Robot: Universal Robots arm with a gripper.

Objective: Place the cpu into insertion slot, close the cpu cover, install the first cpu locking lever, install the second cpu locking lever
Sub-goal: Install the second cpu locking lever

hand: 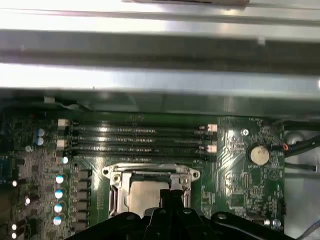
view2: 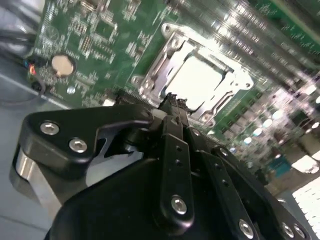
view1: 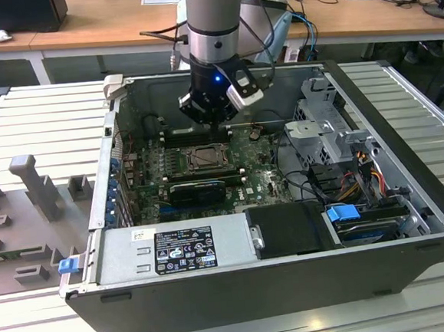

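The insertion slot (view1: 204, 158) sits in the middle of the green motherboard inside the open computer case. In both wrist views the cpu (view2: 197, 82) (hand: 142, 197) lies flat in that slot, pale top up. The silvery cpu cover (view2: 155, 65) (hand: 150, 173) frames it, lying down around the chip. My gripper (view1: 213, 125) (view2: 172, 101) (hand: 170, 199) hangs a little above the slot's edge. Its black fingers (view2: 175, 145) are pressed together, shut on nothing. I cannot make out how the locking levers stand.
Long black memory slots (hand: 140, 137) run beside the socket, with a coin battery (hand: 259, 154) further along the board. The case's metal wall (hand: 160, 75) rises close behind. A black card (view1: 197, 189), the power supply (view1: 175, 250) and a drive cage (view1: 323, 127) crowd the case.
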